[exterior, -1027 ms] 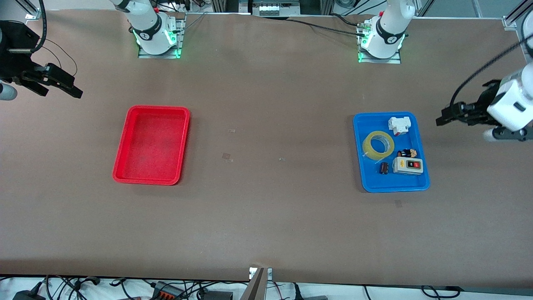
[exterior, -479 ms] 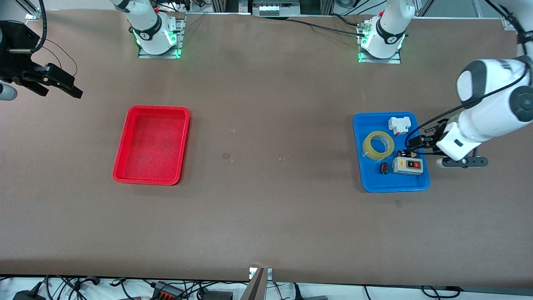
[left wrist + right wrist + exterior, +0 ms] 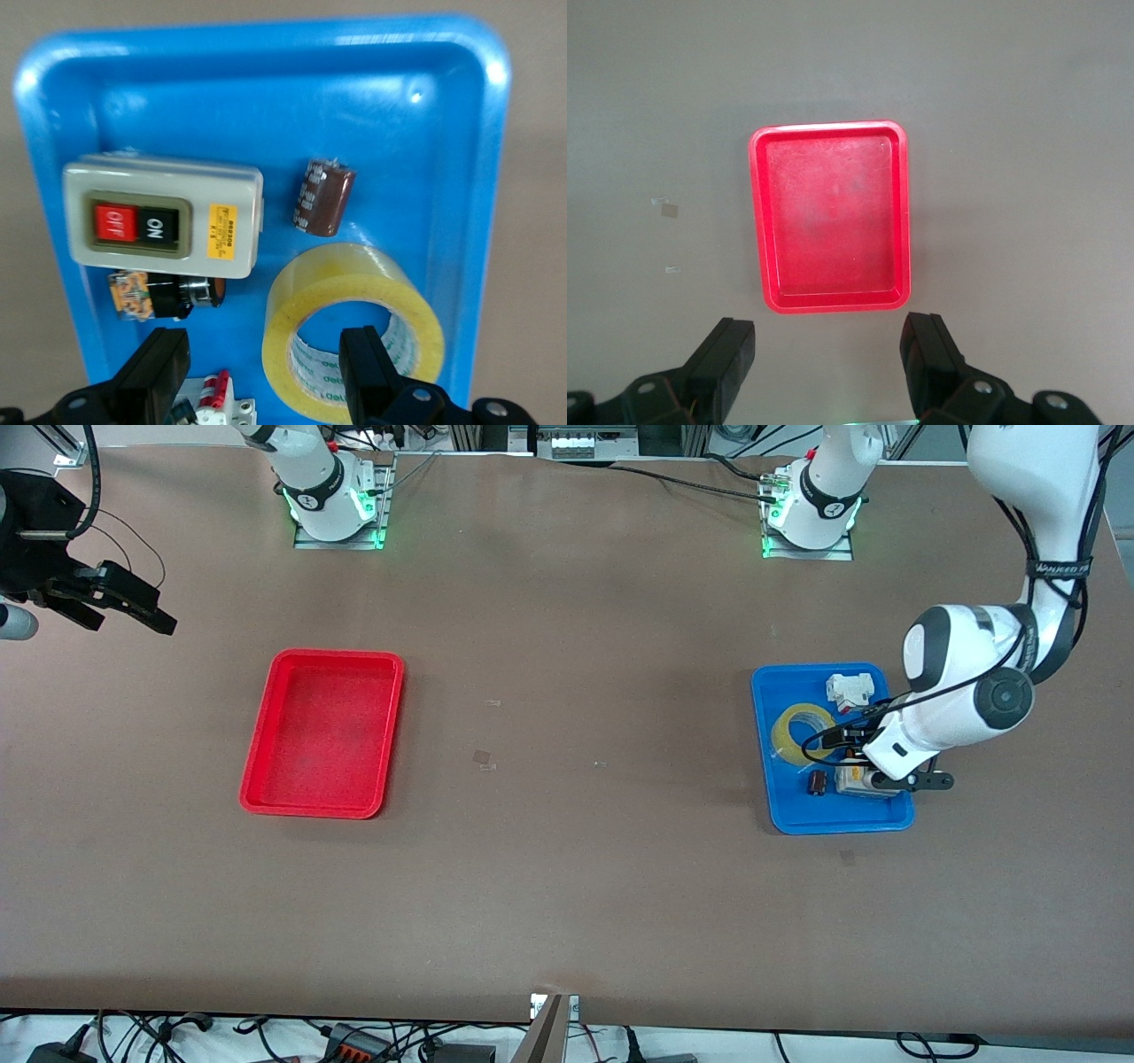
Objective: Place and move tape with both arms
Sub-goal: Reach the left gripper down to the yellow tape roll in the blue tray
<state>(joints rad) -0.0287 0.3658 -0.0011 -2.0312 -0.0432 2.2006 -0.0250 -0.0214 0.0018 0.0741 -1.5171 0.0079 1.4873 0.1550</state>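
Observation:
The tape (image 3: pixel 783 735), a yellowish translucent ring, lies flat in the blue tray (image 3: pixel 833 824) at the left arm's end of the table. My left gripper (image 3: pixel 842 742) hangs open over this tray. In the left wrist view the gripper (image 3: pixel 266 372) has one finger (image 3: pixel 368 367) over the hole of the tape (image 3: pixel 341 285) and the other over the tray floor (image 3: pixel 266 88). It holds nothing. My right gripper (image 3: pixel 133 607) waits open and empty in the air at the right arm's end; it also shows in the right wrist view (image 3: pixel 828 363).
The blue tray also holds a grey on/off switch box (image 3: pixel 164 217), a small dark cylinder (image 3: pixel 323 197), a white breaker (image 3: pixel 849 689) and a small black part (image 3: pixel 168 294). An empty red tray (image 3: pixel 323 731) lies toward the right arm's end, also seen in the right wrist view (image 3: pixel 831 217).
My left arm has come down almost straight from high above to over the blue tray, beside the tape. The right arm has not moved.

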